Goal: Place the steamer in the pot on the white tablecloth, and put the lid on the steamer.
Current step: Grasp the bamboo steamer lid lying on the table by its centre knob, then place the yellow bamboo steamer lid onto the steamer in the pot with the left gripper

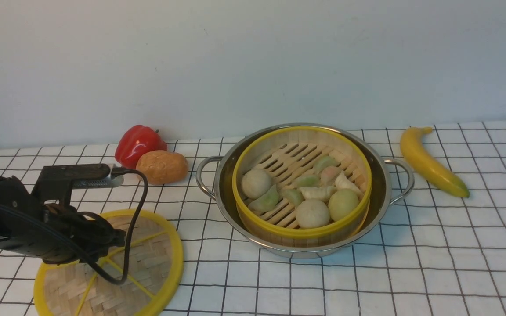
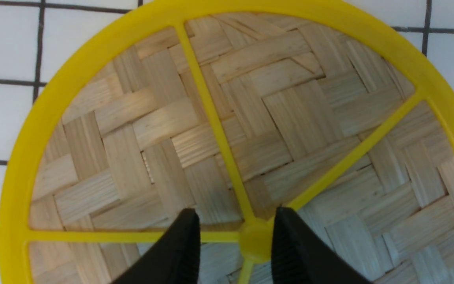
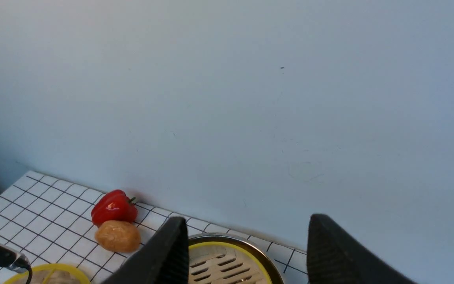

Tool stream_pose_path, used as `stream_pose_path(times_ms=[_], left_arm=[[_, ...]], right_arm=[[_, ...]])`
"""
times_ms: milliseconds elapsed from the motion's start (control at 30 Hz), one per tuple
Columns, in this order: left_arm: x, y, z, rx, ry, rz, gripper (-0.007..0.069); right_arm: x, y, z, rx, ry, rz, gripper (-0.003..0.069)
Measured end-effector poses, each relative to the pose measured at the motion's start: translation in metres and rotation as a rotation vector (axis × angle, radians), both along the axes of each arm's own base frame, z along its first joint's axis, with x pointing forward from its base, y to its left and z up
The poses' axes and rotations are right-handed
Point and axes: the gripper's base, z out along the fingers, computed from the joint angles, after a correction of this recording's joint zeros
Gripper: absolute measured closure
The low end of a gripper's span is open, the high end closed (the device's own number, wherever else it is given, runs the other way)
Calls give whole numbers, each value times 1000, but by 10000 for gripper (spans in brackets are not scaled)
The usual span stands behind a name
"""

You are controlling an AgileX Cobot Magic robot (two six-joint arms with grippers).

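Observation:
The steamer [image 1: 301, 230], a bamboo basket with a yellow rim holding dumplings and buns, sits inside the shiny pot [image 1: 378, 193] on the white tablecloth [image 1: 411, 272]. The lid [image 1: 156, 259], a flat woven disc with yellow spokes, lies on the cloth at the front left. My left arm [image 1: 37, 228] hangs over it. In the left wrist view my left gripper [image 2: 237, 221] is open, and its black fingers [image 2: 183, 244] straddle the lid's [image 2: 250, 118] central knob [image 2: 254, 240] with a gap on one side. My right gripper [image 3: 246, 236] is open and empty, raised above the pot [image 3: 268, 260].
A red pepper [image 1: 136, 142] and a brown bun-like item [image 1: 161, 166] lie behind the lid, left of the pot. A banana [image 1: 428, 162] lies to the right of the pot. A pale wall rises behind the table.

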Motion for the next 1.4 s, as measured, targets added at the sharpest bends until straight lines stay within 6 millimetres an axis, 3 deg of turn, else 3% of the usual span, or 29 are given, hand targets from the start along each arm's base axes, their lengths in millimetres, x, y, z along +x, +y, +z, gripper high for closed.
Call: stream_pose_path(times_ms=[333,800,1000,1100,1200,1233,1267,1300,1333,1400], left_arm=[[0,-1,0,-28,0,26,382],[6,-2,-16,-39,29,43,386],[6,-3,-13,-45,36,41,497],[7,-2,-7,-24,59,6,504],[13,0,20,29,95,-47,504],[13,1,20,31,104,-45,504],[17,2,33,47,89,-47,504],[27,1,59,66,42,-52,504],[28,1,62,67,35,-52,504],[40,-7,91,76,-37,-75,504]], right_arm=[[18,2,-50,-83,172,-26,251],[18,2,-52,-86,179,-26,251],[18,2,-52,-86,179,-26,251],[18,2,-52,-88,178,-28,251],[19,0,-52,-100,174,-39,251],[19,0,-52,-100,174,-39,251],[19,0,-52,-102,174,-41,251],[19,0,-52,-104,173,-43,251],[19,0,-52,-104,173,-43,251],[19,0,-52,-104,173,-43,251]])
